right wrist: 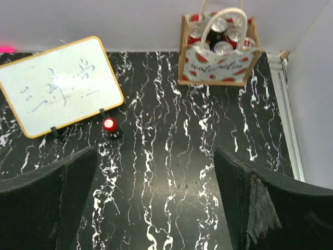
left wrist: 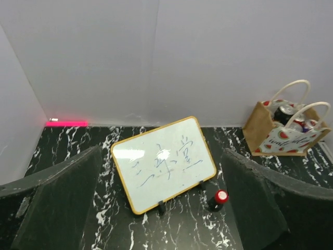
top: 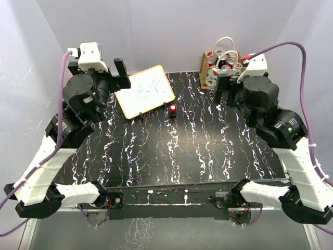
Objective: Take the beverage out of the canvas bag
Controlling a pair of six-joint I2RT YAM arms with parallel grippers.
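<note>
The canvas bag stands upright at the table's far right corner, brown with a pale watermelon-print front and white cord handles. It holds several beverage cans with silver tops. The bag also shows in the right wrist view with its cans, and in the left wrist view. My right gripper is open and empty, just in front of the bag and raised above the table. My left gripper is open and empty at the far left, facing the whiteboard.
A yellow-framed whiteboard leans on small stands at the back centre. A small dark bottle with a red cap stands at its right, also in the wrist views. Pale walls enclose the black marbled table.
</note>
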